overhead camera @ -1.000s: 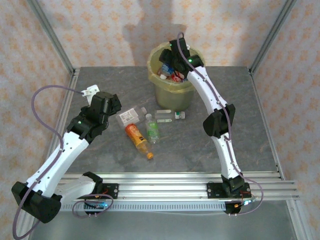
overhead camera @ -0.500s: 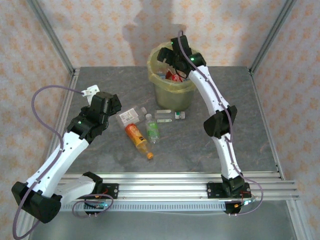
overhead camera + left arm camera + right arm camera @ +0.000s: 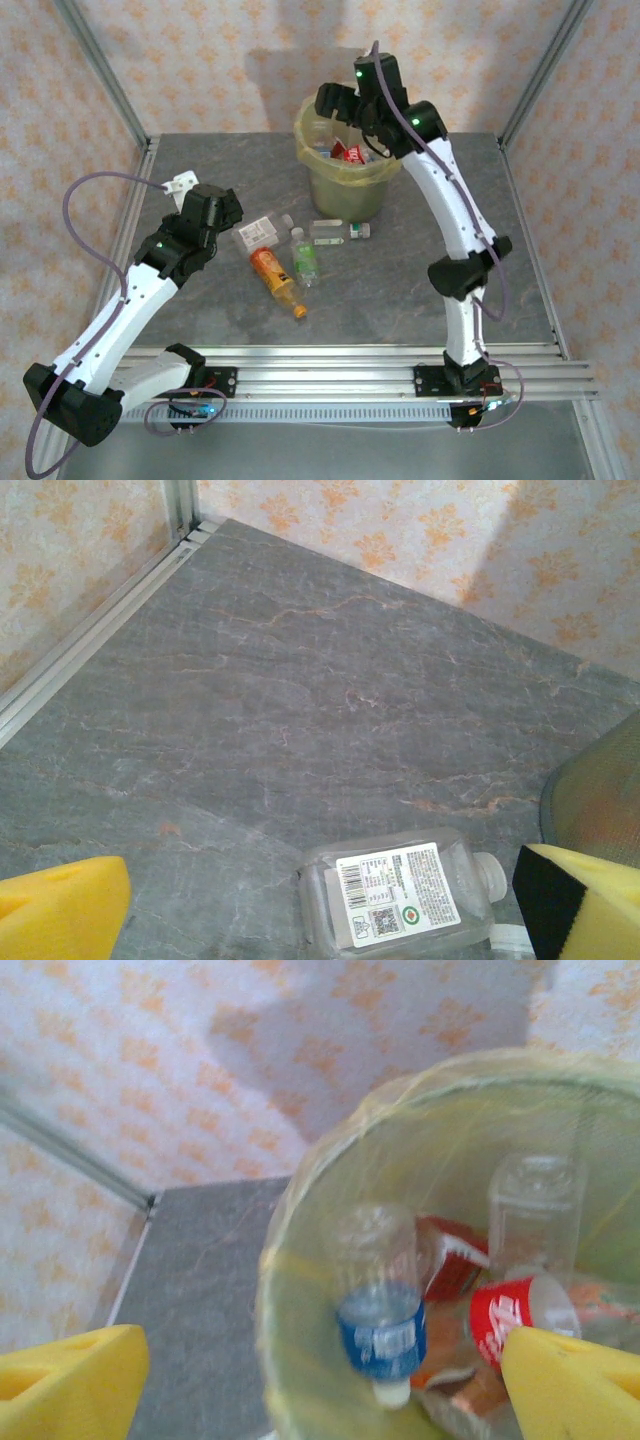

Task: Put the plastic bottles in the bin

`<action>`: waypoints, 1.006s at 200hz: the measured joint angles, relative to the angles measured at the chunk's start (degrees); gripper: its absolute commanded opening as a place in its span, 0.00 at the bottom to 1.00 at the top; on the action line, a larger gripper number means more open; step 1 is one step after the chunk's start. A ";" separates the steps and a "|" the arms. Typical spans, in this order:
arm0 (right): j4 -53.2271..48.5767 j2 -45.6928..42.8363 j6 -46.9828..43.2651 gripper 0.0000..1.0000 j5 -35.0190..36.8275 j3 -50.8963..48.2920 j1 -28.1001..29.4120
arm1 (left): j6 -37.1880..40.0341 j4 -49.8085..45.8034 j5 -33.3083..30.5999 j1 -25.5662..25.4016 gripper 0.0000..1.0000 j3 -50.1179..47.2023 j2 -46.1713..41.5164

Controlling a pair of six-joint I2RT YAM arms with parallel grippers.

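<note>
Plastic bottles (image 3: 275, 275): several lie on the table (image 3: 400, 290) just near of the bin (image 3: 345, 170), more inside it. Bin stands far centre. Right gripper (image 3: 320, 1380) above bin mouth, pads wide apart, nothing between. Left gripper (image 3: 320, 905) spread wide over white-labelled bottle (image 3: 395, 895), left of the cluster.

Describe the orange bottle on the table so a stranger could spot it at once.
Find the yellow-green bin at the far side of the grey table; loose bottles lie in front of the bin. The orange bottle reaches closest to the near edge, slanted beside the green-labelled bottle. It alone has an orange body and cap.
</note>
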 measured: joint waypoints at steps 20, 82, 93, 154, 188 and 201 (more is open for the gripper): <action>1.14 -6.01 -1.60 0.92 1.70 -9.66 4.44 | -0.61 -0.09 -0.02 0.02 1.00 -0.24 0.02; 5.75 -18.73 -1.92 0.80 3.98 -39.10 12.81 | -3.69 -0.48 1.60 4.68 1.00 -1.20 0.94; 6.27 -19.80 -1.51 0.77 4.15 -43.01 14.64 | -4.52 -0.48 2.16 6.05 1.00 -1.95 1.03; 7.28 -18.18 0.59 0.73 4.17 -52.46 24.48 | -9.35 -1.55 6.23 15.19 1.00 -4.81 0.98; 7.63 -10.97 0.28 0.69 4.07 -50.77 28.72 | -12.37 -1.55 11.47 23.56 1.00 -8.26 0.98; 7.34 -7.30 -0.15 0.69 4.04 -48.98 29.79 | -13.42 -1.46 13.66 25.86 1.00 -9.60 0.98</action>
